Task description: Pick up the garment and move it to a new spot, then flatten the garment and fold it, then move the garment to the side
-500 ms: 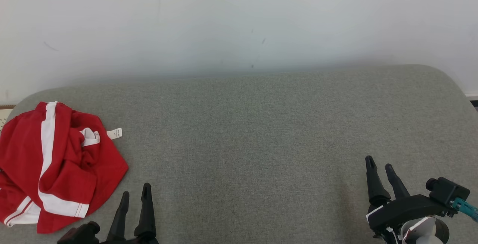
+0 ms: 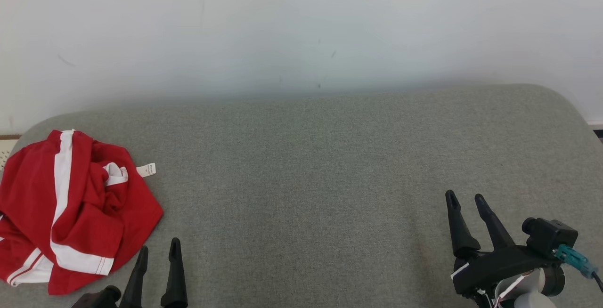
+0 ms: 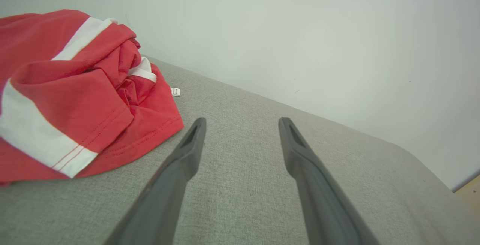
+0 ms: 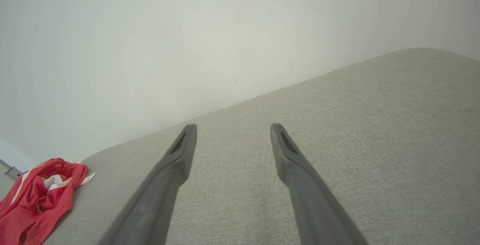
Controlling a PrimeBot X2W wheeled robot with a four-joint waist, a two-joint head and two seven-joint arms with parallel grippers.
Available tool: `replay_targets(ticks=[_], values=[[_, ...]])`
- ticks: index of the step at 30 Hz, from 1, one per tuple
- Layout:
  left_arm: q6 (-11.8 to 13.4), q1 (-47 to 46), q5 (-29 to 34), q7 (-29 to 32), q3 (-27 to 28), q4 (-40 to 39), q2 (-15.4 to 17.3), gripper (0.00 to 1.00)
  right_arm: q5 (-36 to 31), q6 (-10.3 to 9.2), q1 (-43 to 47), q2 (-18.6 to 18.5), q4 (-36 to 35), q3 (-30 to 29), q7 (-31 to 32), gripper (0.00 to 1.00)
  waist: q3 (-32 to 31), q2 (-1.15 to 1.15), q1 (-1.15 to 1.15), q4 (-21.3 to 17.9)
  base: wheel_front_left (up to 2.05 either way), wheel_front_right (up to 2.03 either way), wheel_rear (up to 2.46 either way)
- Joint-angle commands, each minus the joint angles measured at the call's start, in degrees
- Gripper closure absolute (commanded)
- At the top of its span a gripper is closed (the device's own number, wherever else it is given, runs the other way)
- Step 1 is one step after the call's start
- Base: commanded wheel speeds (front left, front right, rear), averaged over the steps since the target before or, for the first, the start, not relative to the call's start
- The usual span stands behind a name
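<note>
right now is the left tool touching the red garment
No, the left tool is open over the grey cushion, and a strip of cushion shows between it and the red garment.

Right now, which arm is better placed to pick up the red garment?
The left. The left tool is open and close beside the red garment on the grey cushion. The right tool, also open, is far across from it.

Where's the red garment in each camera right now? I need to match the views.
Head view: garment at lower left, on the grey cushion.
Left wrist view: garment at the left.
Right wrist view: garment in the bottom left corner.
Shared landmark: the white label at its right edge.
</note>
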Motion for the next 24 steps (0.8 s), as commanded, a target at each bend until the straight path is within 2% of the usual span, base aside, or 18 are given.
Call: replay_targets(ticks=[1,10,24], values=[[0.37,0.60,1.87,-0.18,0.60,-0.83,0.54,0.00,-1.41,0.03,0.42,-1.03,-0.61,1.12,-0.83,0.00,-0.06,0.00,-0.01,0.01,0.00,0.00,0.00],[1.30,1.78,7.34,-0.41,1.76,-1.90,1.07,0.00,-4.73,0.03,0.43,-1.69,-1.55,4.47,-2.83,0.00,-0.44,0.00,-0.01,0.21,0.00,0.00,0.00],[2.97,3.58,13.76,-0.67,2.92,-3.84,0.80,0.00,-9.87,0.03,1.96,0.32,-1.94,3.95,-5.59,0.00,-1.01,0.00,-0.01,0.22,0.00,0.00,0.00]])
